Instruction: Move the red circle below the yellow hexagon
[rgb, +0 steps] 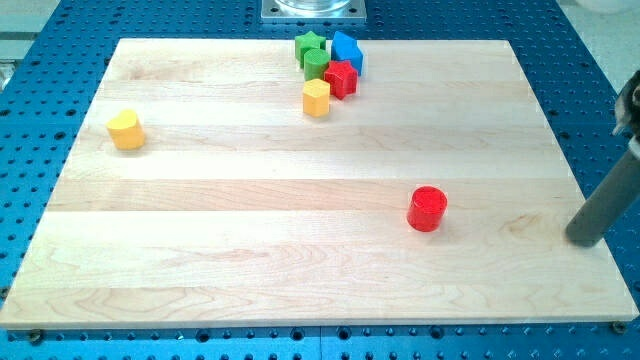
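The red circle (427, 208) lies on the wooden board at the view's lower right. The yellow hexagon (316, 98) sits near the view's top centre, just below a cluster of blocks. My tip (579, 240) rests at the board's right edge, to the right of and slightly below the red circle, apart from it by a wide gap. The rod slants up to the view's right.
A green star (310, 45), a green block (317, 66), a blue block (347, 50) and a red block (341, 78) crowd together at the top centre. A yellow heart-like block (126, 129) sits at the left. The board (200, 250) lies on a blue perforated table.
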